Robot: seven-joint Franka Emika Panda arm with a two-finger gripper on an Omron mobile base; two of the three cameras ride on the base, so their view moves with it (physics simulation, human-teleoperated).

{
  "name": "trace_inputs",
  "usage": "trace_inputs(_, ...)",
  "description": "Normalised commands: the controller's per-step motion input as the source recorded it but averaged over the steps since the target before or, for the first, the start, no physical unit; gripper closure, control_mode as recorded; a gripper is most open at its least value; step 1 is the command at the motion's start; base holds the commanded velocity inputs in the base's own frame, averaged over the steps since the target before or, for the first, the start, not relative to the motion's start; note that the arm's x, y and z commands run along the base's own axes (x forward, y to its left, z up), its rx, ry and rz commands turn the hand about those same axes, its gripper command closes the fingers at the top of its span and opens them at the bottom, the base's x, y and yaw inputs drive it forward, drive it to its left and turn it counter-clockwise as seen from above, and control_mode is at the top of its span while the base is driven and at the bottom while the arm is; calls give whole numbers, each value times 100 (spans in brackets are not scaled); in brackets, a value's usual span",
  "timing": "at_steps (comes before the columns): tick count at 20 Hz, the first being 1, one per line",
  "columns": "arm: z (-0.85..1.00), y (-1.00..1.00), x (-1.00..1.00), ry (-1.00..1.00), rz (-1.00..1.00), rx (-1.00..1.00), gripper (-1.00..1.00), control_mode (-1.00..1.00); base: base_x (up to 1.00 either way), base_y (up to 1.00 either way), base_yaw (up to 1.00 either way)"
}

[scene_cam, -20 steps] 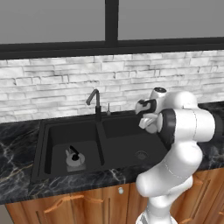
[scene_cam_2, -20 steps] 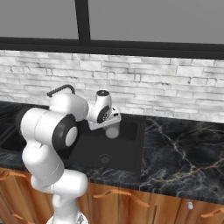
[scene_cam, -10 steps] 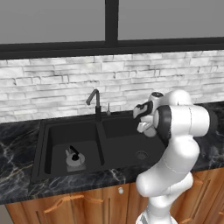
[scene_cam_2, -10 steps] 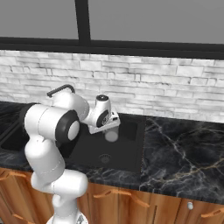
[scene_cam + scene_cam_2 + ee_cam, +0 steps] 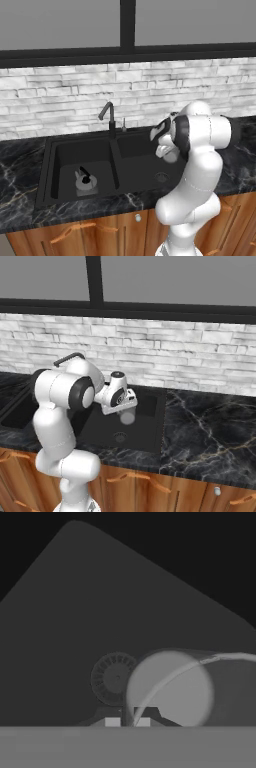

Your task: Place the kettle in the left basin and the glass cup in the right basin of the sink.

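Black marble counter surrounds the sink (image 5: 50,150), with a grey brick wall behind. Over the last second the arm has swung down and inward, so the gripper (image 5: 126,407) now hangs low over the right basin (image 5: 145,431), its fingers pinched on the rim of the glass cup (image 5: 127,416). The kettle (image 5: 85,179) already sits in the left basin (image 5: 65,155). What remains is probably lowering and letting go near the drain (image 5: 114,678).
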Motion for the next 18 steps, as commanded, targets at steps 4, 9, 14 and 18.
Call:
trace_inputs(4, -38, 0, 10, 6, 0, 0, 100, -100, 0, 0, 0)
trace_inputs(9, -37, 0, 10, 6, 0, 0, 100, -100, 0, 0, 0)
trace_inputs(14, -34, 0, 14, 3, 0, 0, 100, -100, 0, 0, 0)
trace_inputs(18, -34, -1, 14, 1, 0, 0, 100, -100, 0, 0, 0)
